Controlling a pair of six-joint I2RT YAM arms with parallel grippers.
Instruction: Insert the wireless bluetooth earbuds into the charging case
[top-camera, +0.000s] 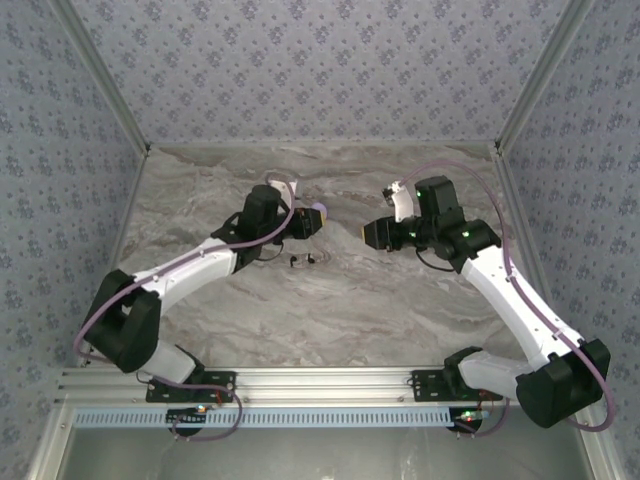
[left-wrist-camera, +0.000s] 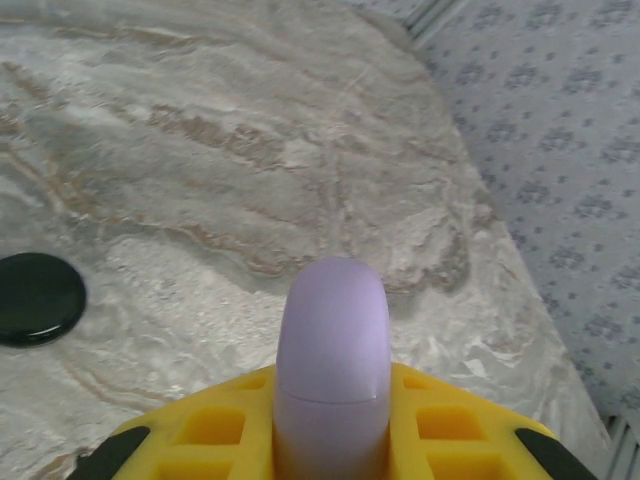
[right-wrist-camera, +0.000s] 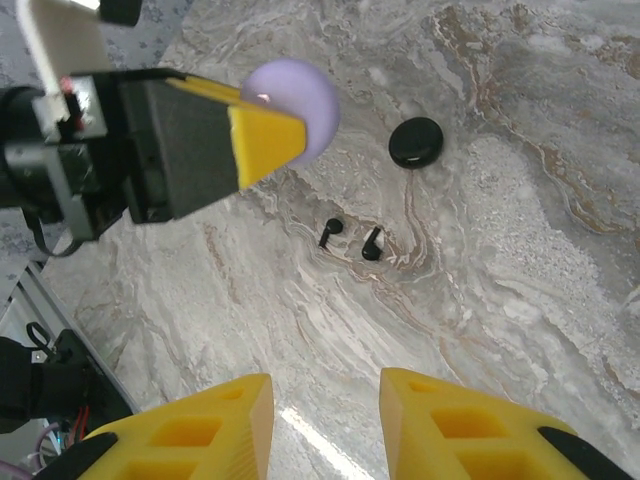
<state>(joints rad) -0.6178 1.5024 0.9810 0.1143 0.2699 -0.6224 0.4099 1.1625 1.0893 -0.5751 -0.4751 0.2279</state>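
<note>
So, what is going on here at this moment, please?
Two robot arms are working over a marble table. The left gripper is closed on a pale lilac rounded piece and holds it above the table. The right gripper is open and empty, and it hovers off to the right of the two small black earbuds. These lie side by side on the table, not touching each other. The round black charging case lies near them, and nothing touches it. No earbud is in the case yet.

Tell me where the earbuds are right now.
Both earbuds lie loose on the marble table, side by side, just below the round black case in the right wrist view; from above, left of centre, near the left end effector.
</note>
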